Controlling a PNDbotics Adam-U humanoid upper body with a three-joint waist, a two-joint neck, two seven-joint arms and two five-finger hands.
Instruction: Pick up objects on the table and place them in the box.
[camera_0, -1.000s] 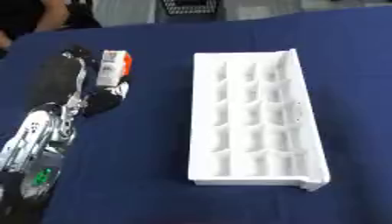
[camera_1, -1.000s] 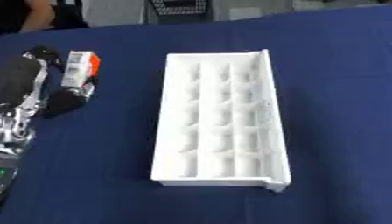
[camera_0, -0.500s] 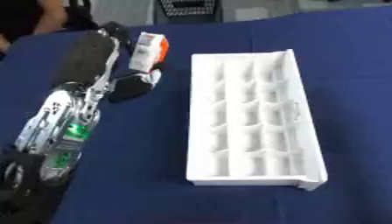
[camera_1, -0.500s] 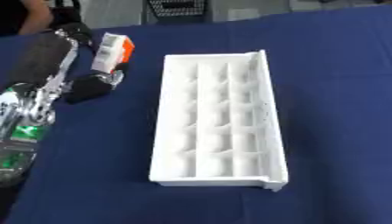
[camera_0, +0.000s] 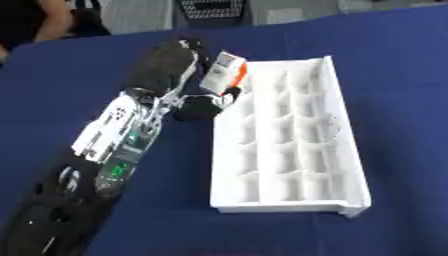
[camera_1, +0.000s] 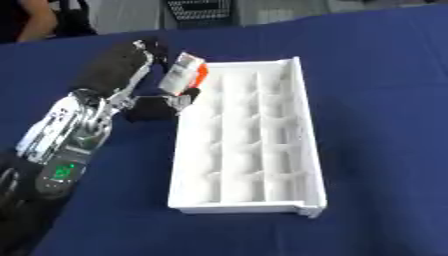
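Fingers (camera_0: 188, 50) of the left hand (camera_0: 166, 70) were curled round a small white carton (camera_0: 220, 73) with an orange edge, the thumb below it and the rest above. The carton was held tilted, clear of the table (camera_0: 402, 65), at the far-left top corner of the white box (camera_0: 337, 125), its orange side just over the box's rim. The box, a long tray split into many small cells (all looking empty), lay lengthwise on the blue cloth. The left arm ran in from the lower left. The right hand showed in neither view.

As a judgement, the carton was carried but not yet placed. The risk lay in where it hung: right above the rim and a divider, not over the middle of a cell. Let go there, it could catch on the wall, tip, and fall outside onto the cloth, or lie askew across two cells. The cells also looked narrow beside the carton, so it might not settle flat.

No brand or writing on the carton could be read.
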